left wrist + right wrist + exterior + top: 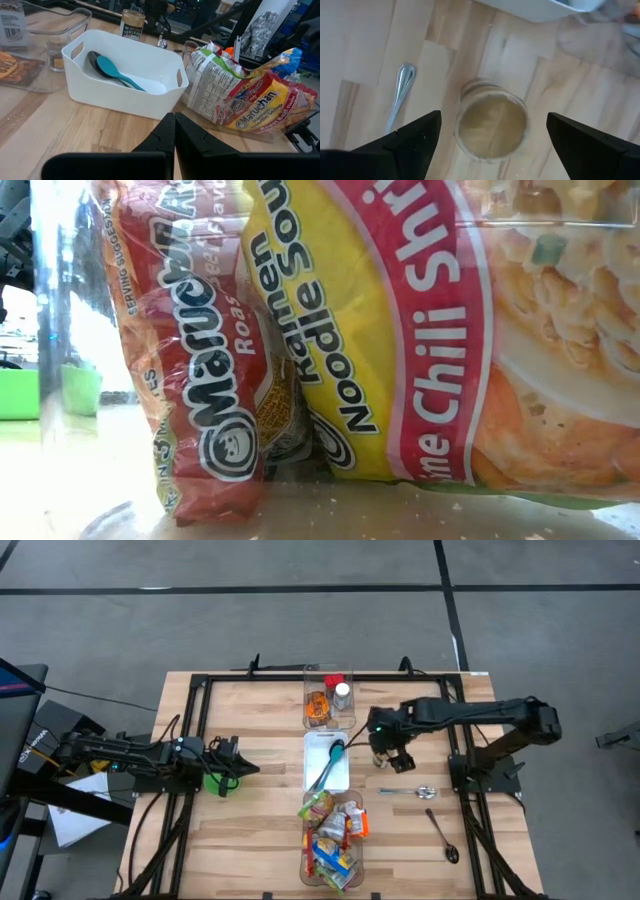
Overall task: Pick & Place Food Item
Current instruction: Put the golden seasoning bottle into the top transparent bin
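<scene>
From above, the right gripper hung just off the right side of the white bin, jaws spread wide and holding nothing, directly over the spot where a small jar stood on the wooden table. The left gripper waited on the table's left side, clenched shut and empty. A clear bin of ramen packets sat below the white one, and two spoons lay to the right.

At table height, the ramen packets filled the lens; only part of the left arm showed, at the left edge.

Off the left wrist, the closed fingers pointed at the white bin, a teal utensil lying inside, with the jar standing just beyond it.

Off the right wrist came the money shot: the jar stood upright between the two open fingers, a spoon lying near. It sat a touch closer to one finger, so I'd centre it first, descend straight, and close around the body below the lid, firmly, to avoid tipping it.
</scene>
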Robot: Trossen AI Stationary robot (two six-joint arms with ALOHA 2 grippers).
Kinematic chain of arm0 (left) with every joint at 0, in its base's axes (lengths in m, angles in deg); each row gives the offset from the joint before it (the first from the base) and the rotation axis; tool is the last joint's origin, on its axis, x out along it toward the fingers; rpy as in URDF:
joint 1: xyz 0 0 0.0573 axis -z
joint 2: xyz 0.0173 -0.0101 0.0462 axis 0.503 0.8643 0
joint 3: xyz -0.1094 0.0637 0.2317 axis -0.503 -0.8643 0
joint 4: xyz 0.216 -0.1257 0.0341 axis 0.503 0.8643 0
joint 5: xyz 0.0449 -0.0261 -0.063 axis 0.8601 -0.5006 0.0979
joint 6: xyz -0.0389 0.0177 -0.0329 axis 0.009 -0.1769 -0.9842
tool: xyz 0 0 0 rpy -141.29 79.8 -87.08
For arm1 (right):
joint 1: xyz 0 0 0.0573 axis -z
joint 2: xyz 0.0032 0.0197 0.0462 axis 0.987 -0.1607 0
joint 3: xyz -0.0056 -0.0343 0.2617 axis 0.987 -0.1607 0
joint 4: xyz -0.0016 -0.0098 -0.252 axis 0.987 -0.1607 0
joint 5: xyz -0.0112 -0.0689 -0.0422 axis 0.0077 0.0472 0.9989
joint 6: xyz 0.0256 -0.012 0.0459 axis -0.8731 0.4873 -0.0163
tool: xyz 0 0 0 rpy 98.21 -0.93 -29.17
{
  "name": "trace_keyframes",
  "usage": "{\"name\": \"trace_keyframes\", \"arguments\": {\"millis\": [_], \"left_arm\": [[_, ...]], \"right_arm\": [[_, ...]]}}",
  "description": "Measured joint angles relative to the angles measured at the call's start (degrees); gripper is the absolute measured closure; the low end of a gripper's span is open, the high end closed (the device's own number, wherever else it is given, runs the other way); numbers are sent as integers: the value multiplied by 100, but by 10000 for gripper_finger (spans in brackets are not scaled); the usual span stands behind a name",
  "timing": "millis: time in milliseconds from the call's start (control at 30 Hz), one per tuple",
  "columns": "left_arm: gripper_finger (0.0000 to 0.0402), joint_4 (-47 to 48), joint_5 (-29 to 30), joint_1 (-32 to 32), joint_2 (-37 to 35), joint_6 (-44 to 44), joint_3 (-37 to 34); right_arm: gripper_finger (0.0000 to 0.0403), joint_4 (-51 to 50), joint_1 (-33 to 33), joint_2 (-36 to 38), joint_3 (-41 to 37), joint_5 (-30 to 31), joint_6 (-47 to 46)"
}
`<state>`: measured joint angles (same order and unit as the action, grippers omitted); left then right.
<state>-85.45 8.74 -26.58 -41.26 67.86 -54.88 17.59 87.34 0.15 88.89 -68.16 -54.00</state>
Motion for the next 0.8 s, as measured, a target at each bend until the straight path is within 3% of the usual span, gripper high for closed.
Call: {"name": "trace_keyframes", "arguments": {"millis": [500,800], "left_arm": [[402,-82,0,2,0,0,-2],[402,-82,0,0,0,0,-2]], "right_arm": [[47,-53,518,-328,-30,-288,242],[50,232,540,-328,-514,-486,71]]}}
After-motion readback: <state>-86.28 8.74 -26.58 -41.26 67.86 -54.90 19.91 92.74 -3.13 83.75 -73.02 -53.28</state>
